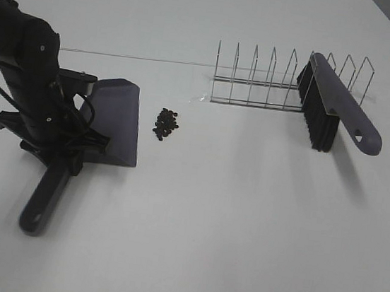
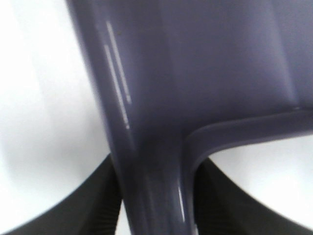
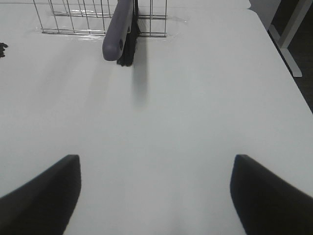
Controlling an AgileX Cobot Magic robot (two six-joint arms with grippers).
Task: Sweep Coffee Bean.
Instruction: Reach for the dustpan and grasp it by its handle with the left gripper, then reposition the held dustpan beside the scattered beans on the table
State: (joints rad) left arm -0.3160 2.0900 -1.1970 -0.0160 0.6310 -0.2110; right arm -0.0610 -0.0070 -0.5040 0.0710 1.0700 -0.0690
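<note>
The coffee beans (image 1: 166,122) lie in a small dark cluster on the white table, just right of the grey-purple dustpan (image 1: 118,119). The dustpan rests on the table, its handle (image 1: 42,202) pointing to the front left. My left gripper (image 1: 63,145) is shut on the neck of the handle. In the left wrist view, the dark fingers (image 2: 83,205) press both sides of the dustpan (image 2: 195,73). My right gripper (image 3: 155,164) is open and empty above bare table, out of the exterior view. A few beans (image 3: 2,49) show at the edge of the right wrist view.
A grey-purple brush (image 1: 335,106) with black bristles leans in a wire rack (image 1: 274,81) at the back right. The brush (image 3: 117,29) and the rack (image 3: 73,19) also show in the right wrist view. The table's right edge (image 3: 274,44) is near.
</note>
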